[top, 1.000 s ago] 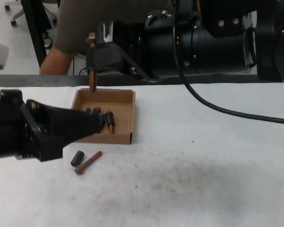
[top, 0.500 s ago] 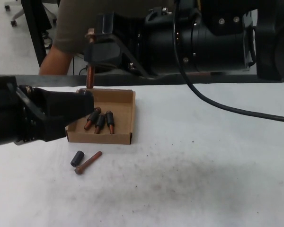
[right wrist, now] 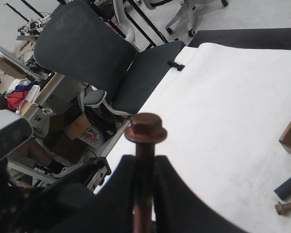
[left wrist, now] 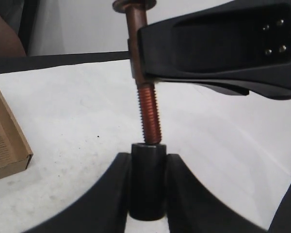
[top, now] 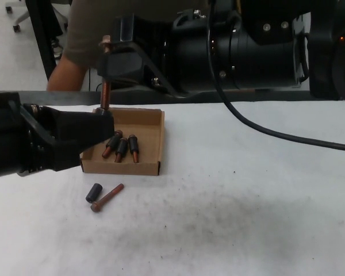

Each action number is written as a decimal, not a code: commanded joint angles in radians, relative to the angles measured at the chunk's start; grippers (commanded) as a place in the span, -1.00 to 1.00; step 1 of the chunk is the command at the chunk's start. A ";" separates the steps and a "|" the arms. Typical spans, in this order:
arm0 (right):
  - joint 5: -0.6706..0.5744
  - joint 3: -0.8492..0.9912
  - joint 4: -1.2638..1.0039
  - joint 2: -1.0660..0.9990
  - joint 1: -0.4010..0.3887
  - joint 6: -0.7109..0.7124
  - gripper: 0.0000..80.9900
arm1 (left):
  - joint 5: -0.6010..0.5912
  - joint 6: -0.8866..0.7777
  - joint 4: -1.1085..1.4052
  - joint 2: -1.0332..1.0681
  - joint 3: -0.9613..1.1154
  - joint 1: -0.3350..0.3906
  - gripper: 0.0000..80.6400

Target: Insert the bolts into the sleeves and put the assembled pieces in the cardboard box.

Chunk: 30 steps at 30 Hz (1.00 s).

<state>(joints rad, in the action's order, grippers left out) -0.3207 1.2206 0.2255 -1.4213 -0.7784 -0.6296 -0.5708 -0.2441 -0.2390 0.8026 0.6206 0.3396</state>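
My right gripper (top: 107,64) hangs above the far left corner of the cardboard box (top: 152,133), shut on a copper bolt (top: 105,92) held upright, head up (right wrist: 145,128). Just below it, my left gripper (left wrist: 148,162) is shut on a black sleeve (left wrist: 148,184) standing upright. The bolt's threaded tip (left wrist: 150,124) meets the sleeve's top opening. Three assembled pieces (top: 122,147) lie inside the box. In front of the box a loose sleeve (top: 94,192) and a loose bolt (top: 107,197) lie side by side on the white table.
The left arm's black body (top: 29,144) covers the box's left side. A black cable (top: 276,135) crosses the table at the right. An office chair (right wrist: 87,53) stands beyond the table's edge. White table surface (top: 247,218) spreads to the right and front.
My left gripper has risen slightly and come under the bolt with the sleeve. The right gripper shifted slightly left and up with the bolt.
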 commanded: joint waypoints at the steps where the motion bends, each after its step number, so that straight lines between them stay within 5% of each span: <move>1: -0.007 0.004 -0.022 0.007 -0.001 0.000 -0.99 | 0.008 -0.004 0.019 -0.009 -0.001 0.001 -0.98; 30: -0.033 0.004 -0.022 0.007 -0.021 -0.014 -0.99 | 0.092 -0.041 0.117 -0.009 -0.001 0.001 -0.98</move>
<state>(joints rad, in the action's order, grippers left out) -0.3291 1.2206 0.2105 -1.4213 -0.7882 -0.6627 -0.5050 -0.2838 -0.1388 0.8026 0.6187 0.3396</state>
